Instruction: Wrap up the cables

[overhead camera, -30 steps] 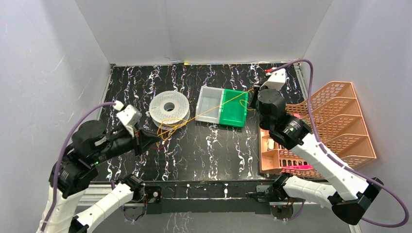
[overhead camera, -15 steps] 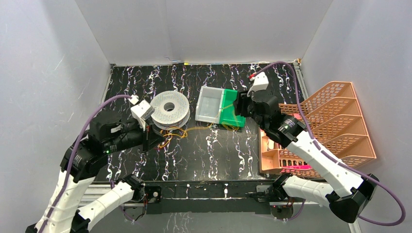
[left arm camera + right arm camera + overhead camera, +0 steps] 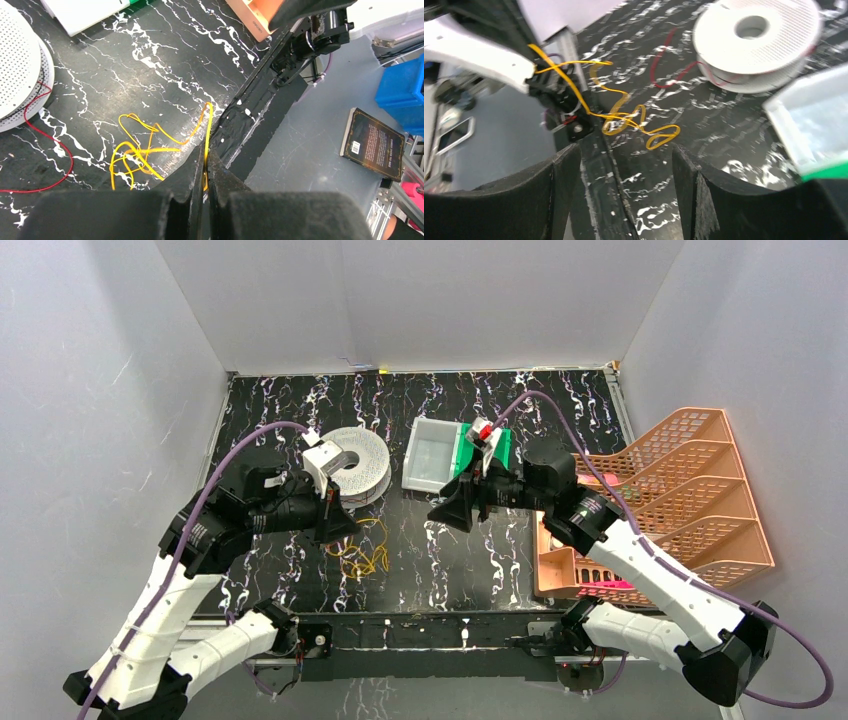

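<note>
A yellow cable (image 3: 362,556) lies in a loose tangle on the black marbled table, in front of the white spool (image 3: 350,465). My left gripper (image 3: 206,152) is shut on one strand of this yellow cable (image 3: 140,152), just left of the tangle in the top view. A thin red cable (image 3: 55,157) curves from the spool (image 3: 15,75) across the table. My right gripper (image 3: 624,155) is open and holds nothing, hovering right of the tangle (image 3: 636,120) and pointing at it. The red cable (image 3: 669,62) and spool (image 3: 756,37) lie beyond it.
A clear box with a green lid (image 3: 450,455) sits behind the right gripper (image 3: 440,515). An orange mesh rack (image 3: 690,495) stands at the right edge. The left gripper (image 3: 342,528) is close to the spool's front. The table's near edge lies just below the tangle.
My right gripper has opened, let go of the yellow cable, and swung left and down. The cable, once stretched across, dropped into a slack pile. The left arm moved right, still gripping it.
</note>
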{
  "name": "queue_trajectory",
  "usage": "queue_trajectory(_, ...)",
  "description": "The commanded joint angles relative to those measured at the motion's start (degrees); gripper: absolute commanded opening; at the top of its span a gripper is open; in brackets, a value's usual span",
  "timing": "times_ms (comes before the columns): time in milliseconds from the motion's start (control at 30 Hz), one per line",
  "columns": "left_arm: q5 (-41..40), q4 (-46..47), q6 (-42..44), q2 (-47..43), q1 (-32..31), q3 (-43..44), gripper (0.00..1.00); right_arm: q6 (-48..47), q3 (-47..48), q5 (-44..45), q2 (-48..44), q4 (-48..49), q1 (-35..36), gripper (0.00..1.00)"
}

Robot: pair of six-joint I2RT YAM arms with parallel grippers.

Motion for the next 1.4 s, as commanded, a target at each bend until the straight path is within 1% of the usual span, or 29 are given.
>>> queue_trajectory(0,4.57,1.74,-0.72,0.30,-0.23,-0.22,0.00,4.05,-2.23,-16.47,0.33,19.12,0.87,0.74)
queue_trajectory(67,6.15,2.51,-1.01,0.47,-0.23,-0.57,0.00,4.29,-1.48,-17.44,2.36,21.18,1.96,0.74)
queue_trajectory(333,11.18,5.45,-1.99,2.71,-0.23,-0.31,0.00,-0.63,3.17,-18.09,10.24,21.88,9.53,0.75)
queue_trajectory(500,14.80,7.06,-2.11,3.94,-0.24,-0.03,0.00,-2.38,5.60,-17.41,13.24,21.06,11.02,0.75)
queue_trajectory(567,16.09,7.62,-2.09,3.98,-0.23,-0.15,0.00,-2.97,6.07,-17.41,13.90,20.74,11.19,0.73)
queue_trajectory(600,16.63,7.91,-2.09,4.00,-0.23,-0.22,0.00,-3.07,6.40,-17.78,14.17,20.61,11.24,0.70)
queue_trajectory(633,16.97,8.15,-2.14,3.95,-0.25,-0.36,0.00,-3.10,6.72,-18.36,14.31,20.41,11.37,0.64)
queue_trajectory(667,17.20,8.33,-2.17,3.98,-0.25,-0.38,0.00,-3.29,7.08,-19.30,14.49,20.05,11.55,0.54)
queue_trajectory(733,17.26,8.94,-2.53,4.03,-0.28,-0.53,0.00,-3.67,7.53,-19.87,14.15,18.89,11.75,0.28)
queue_trajectory(767,17.41,9.34,-2.79,4.08,-0.26,-0.56,0.00,-4.05,7.49,-19.62,13.59,18.07,11.82,0.12)
queue_trajectory(800,17.73,10.09,-3.17,4.09,-0.26,-0.56,0.00,-4.33,7.35,-19.04,12.97,17.34,11.86,0.00)
queue_trajectory(867,17.27,11.42,-3.84,3.75,-0.24,-0.72,0.00,-4.97,7.00,-17.89,11.19,16.08,11.86,0.00)
queue_trajectory(967,14.21,13.07,-4.53,2.58,-0.28,-0.56,0.27,-5.47,6.48,-15.87,8.09,14.57,11.84,0.00)
queue_trajectory(1000,12.82,13.63,-4.50,1.88,-0.24,-0.62,0.44,-5.51,6.23,-15.23,6.90,14.30,11.86,0.00)
queue_trajectory(1033,11.43,14.17,-4.40,1.09,-0.23,-0.73,0.53,-5.47,6.09,-14.71,5.92,14.09,11.84,0.00)
queue_trajectory(1133,8.35,15.74,-3.87,-1.33,-0.26,-0.86,0.73,-5.11,7.00,-13.02,3.52,11.71,11.86,0.00)
queue_trajectory(1167,7.35,16.37,-3.85,-2.26,-0.30,-0.94,0.78,-5.16,7.51,-12.48,2.53,10.43,11.86,0.00)
queue_trajectory(1233,5.93,18.68,-4.10,-4.99,-0.23,-2.02,0.82,-4.78,8.03,-11.84,0.80,9.28,11.86,0.00)
queue_trajectory(1367,6.32,23.75,-5.39,-9.87,-0.23,-5.47,0.93,-2.36,8.27,-12.37,-2.21,10.77,11.86,0.00)
